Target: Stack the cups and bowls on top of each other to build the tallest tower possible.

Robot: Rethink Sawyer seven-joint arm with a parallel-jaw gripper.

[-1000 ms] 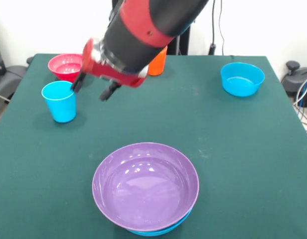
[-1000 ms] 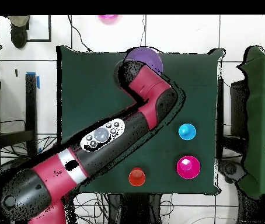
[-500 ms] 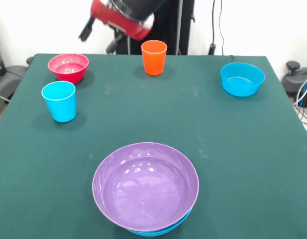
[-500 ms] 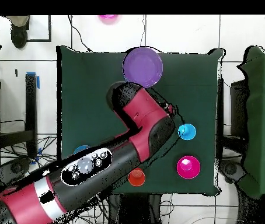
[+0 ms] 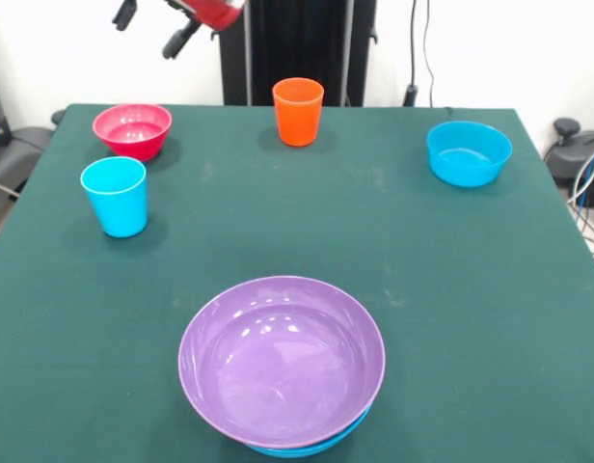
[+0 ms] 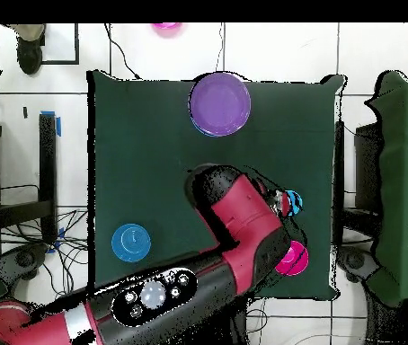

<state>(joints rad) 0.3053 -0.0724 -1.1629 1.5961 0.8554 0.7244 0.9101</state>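
A purple bowl [image 5: 281, 357] sits nested on a blue bowl [image 5: 311, 446] at the table's near edge; this stack also shows in the overhead view [image 6: 219, 103]. A light blue cup [image 5: 115, 196] stands at the left, with a small crimson bowl [image 5: 132, 129] behind it. An orange cup [image 5: 298, 111] stands at the far middle and a second blue bowl [image 5: 468, 151] at the far right. My gripper [image 5: 150, 27] is open and empty, high above the light blue cup. In the overhead view my arm [image 6: 243, 247] hides the orange cup and part of the light blue cup [image 6: 294, 203].
The green table [image 5: 451, 289] ends close to the stacked bowls at the front. A black pedestal [image 5: 297, 43] stands behind the orange cup. Cables and a chair base [image 5: 577, 145] lie off the right side. A pink object [image 6: 166, 28] lies beyond the table.
My gripper has risen from high over the table, nearer the stacked bowls, and drawn back, up and to the left, still empty. The orange cup is uncovered in the front view. No cup or bowl has moved.
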